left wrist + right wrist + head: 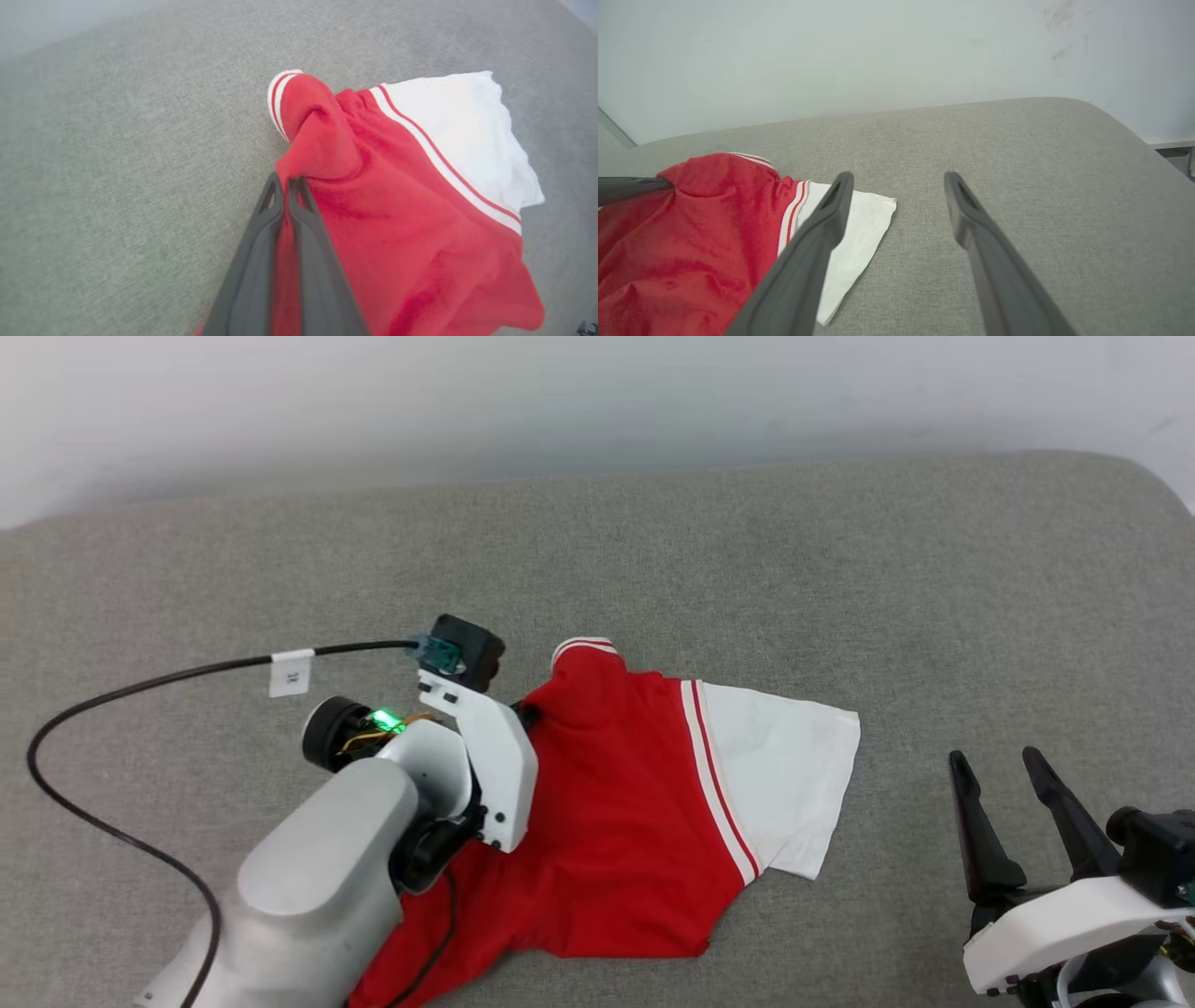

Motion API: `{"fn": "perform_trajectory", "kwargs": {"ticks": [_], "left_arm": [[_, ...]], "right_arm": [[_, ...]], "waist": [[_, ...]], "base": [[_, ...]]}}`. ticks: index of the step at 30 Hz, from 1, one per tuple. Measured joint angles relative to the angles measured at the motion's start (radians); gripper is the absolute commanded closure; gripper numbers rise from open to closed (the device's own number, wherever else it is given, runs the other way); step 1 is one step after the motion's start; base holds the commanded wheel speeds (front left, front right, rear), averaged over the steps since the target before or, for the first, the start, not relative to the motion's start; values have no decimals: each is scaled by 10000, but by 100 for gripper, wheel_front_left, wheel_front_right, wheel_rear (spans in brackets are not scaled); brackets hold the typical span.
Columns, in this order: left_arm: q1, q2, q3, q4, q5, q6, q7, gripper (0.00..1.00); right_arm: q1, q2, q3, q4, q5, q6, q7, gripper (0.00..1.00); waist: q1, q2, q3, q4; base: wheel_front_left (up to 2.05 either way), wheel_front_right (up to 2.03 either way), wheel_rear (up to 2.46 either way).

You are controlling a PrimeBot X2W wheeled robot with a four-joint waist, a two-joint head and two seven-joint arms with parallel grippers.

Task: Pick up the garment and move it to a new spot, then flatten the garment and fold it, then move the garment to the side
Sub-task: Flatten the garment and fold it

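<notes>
The garment [616,821] lies crumpled on the grey surface, plain red side up, with one white sleeve [784,784] and its red-white striped trim spread to the right. No print shows. My left gripper [286,182] is shut on a raised fold of red cloth near the collar trim [276,100], lifting it into a peak. In the head view the left wrist [485,756] covers that grip. My right gripper [999,761] stands open at the lower right, apart from the sleeve, nothing between its fingers [831,210]. The garment [682,242] lies to its left.
A grey padded surface [840,579] stretches wide, ending at a pale wall behind. A black cable [140,686] with a white tag loops over the surface left of my left arm. The surface's rounded corner [1111,116] is at the far right.
</notes>
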Motion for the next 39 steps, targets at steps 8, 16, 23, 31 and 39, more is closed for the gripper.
{"fn": "perform_trajectory", "kwargs": {"ticks": [8, 16, 23, 31, 39], "left_arm": [[892, -972, -1248, -1371, 614, -115, -598, 100], [2718, -1524, -2637, -1730, 573, -261, -359, 100], [3319, -1684, -2587, -2109, 159, -307, -709, 0], [3168, -759, -1613, -3471, 485, 589, -1467, 0], [2115, 1183, -1137, -3776, 558, 460, 17, 0]], "right_arm": [[335, -2, -150, -138, -138, 0, 178, 0], [553, 0, -215, -251, -71, 0, 257, 0], [679, 0, -291, -251, 4, 0, 263, 0], [827, 0, -343, -238, 54, 0, 309, 0], [843, 0, -343, -244, 138, 0, 299, 0]], "waist": [[0, -1, -703, 150], [-1, 0, -1009, 215], [-2, 0, -1151, 354], [-1, 0, -1431, 533], [-1, -1, -1242, 666]], "base": [[0, 0, 0], [0, 0, 0], [0, 0, 0], [0, 0, 0], [0, 0, 0]]}}
